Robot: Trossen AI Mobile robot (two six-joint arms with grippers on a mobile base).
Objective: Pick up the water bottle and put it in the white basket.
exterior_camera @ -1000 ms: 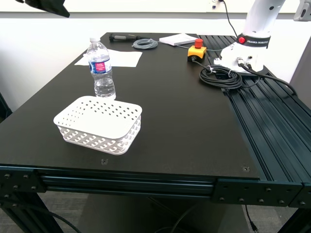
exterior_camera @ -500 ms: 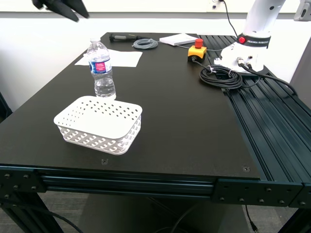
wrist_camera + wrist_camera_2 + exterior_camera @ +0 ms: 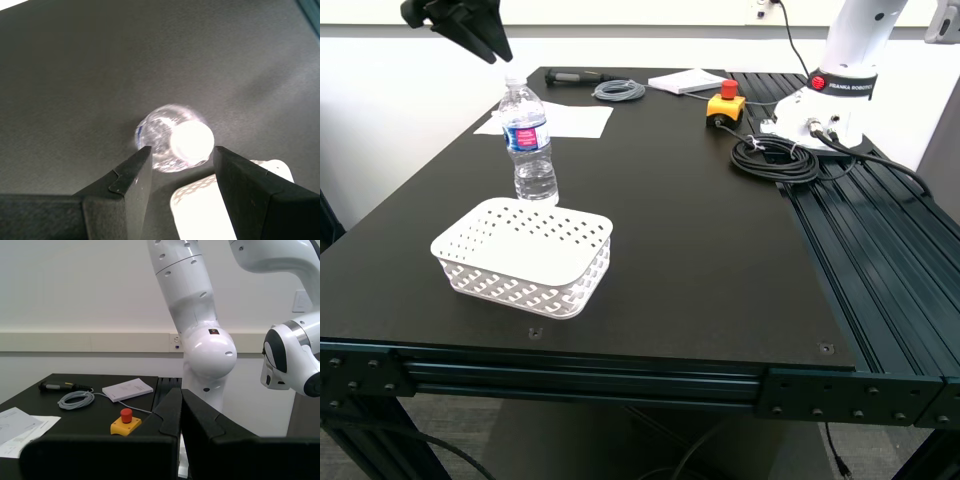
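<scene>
The water bottle [image 3: 529, 143] stands upright on the black table, just behind the white basket [image 3: 524, 256] at the exterior view's left. My first gripper [image 3: 488, 42] hangs open and empty above the bottle's white cap. In the first wrist view I look straight down on the water bottle [image 3: 175, 139], whose cap lies between the two open fingers [image 3: 127, 175], with a corner of the basket [image 3: 200, 210] beside it. My second gripper [image 3: 180, 407] is shut and empty, off the exterior view, facing the white robot arm.
White paper sheets [image 3: 560, 118] lie behind the bottle. A grey cable coil [image 3: 619, 91], a booklet [image 3: 686, 81], a yellow stop button [image 3: 724, 106], black cables [image 3: 772, 155] and the white robot's base [image 3: 832, 95] sit at the back. Aluminium rails [image 3: 880, 250] run along the exterior view's right.
My first gripper has moved in from the top-left corner toward the exterior view's right and down, ending above the bottle's cap. Bottle and basket have not moved.
</scene>
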